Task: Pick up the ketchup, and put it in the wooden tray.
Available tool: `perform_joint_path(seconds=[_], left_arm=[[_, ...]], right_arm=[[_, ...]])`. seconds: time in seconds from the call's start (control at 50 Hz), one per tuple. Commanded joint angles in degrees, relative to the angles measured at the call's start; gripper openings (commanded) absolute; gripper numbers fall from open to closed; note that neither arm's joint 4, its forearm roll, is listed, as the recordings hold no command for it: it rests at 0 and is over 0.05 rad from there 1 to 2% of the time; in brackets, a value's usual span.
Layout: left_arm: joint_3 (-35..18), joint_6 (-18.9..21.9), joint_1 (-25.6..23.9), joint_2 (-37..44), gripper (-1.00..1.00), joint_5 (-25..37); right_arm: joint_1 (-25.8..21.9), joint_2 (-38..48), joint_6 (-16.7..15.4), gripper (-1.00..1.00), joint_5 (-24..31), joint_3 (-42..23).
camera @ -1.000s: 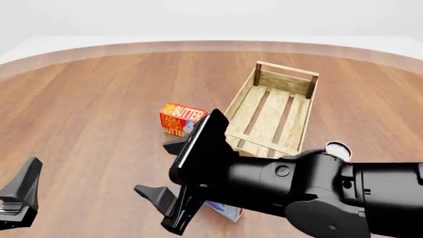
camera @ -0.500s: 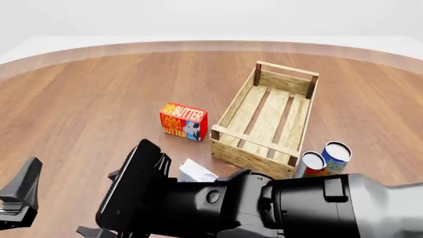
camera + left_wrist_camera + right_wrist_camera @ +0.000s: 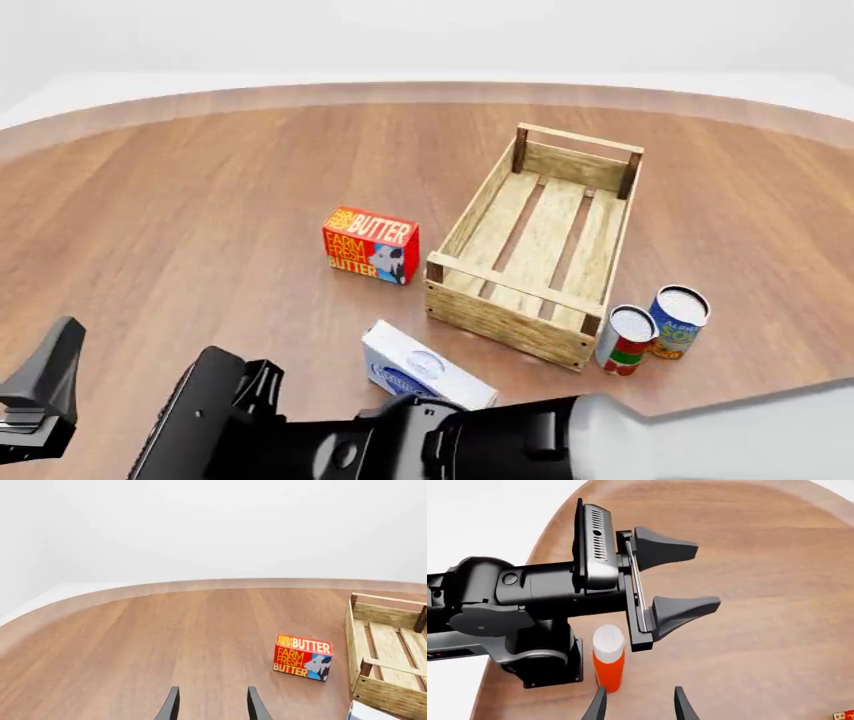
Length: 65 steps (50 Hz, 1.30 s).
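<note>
The ketchup [image 3: 608,658], a red-orange bottle with a white cap, stands upright on the table beside the left arm's base, seen only in the right wrist view. It does not show in the front view. My right gripper [image 3: 637,707] is open and empty, a short way from the bottle, which is just off its left fingertip. My left gripper [image 3: 706,575] is open and empty, held above the table past the bottle; its fingertips also show in the left wrist view [image 3: 212,707]. The wooden tray [image 3: 514,320] lies right of centre, empty, and also shows in the left wrist view [image 3: 387,697].
A red butter box [image 3: 370,245] stands left of the tray. A white and blue box [image 3: 420,372] lies in front of the tray's near end. Two cans [image 3: 651,325] stand at its near right corner. My right arm [image 3: 441,440] crosses the bottom of the front view.
My right arm has swung left and down across the front view, uncovering the tray's near end, the white box and the cans. The left gripper has not moved.
</note>
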<state>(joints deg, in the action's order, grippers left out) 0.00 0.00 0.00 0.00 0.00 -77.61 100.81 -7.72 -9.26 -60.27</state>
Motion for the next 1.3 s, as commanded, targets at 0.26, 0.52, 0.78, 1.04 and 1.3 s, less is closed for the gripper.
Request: perform_joint_path(seconds=[0.26,0.52,0.78,1.04,1.3], left_arm=[[0.0,0.0,0.0,0.0,1.0,0.0],[0.0,0.0,0.0,0.0,1.0,0.0],[0.0,0.0,0.0,0.0,1.0,0.0],[0.0,0.0,0.0,0.0,1.0,0.0],[0.0,0.0,0.0,0.0,1.0,0.0]], right_arm=[[-3.2,6.7,0.4,1.0,-0.9,-4.2],[-4.0,9.4,-0.5,1.0,-0.5,-6.5],[-4.5,12.5,-0.3,1.0,-1.3,-8.0],[-3.8,15.7,-0.5,1.0,-2.3,-9.1],[-3.4,18.7,-0.3,1.0,-3.5,-10.5]])
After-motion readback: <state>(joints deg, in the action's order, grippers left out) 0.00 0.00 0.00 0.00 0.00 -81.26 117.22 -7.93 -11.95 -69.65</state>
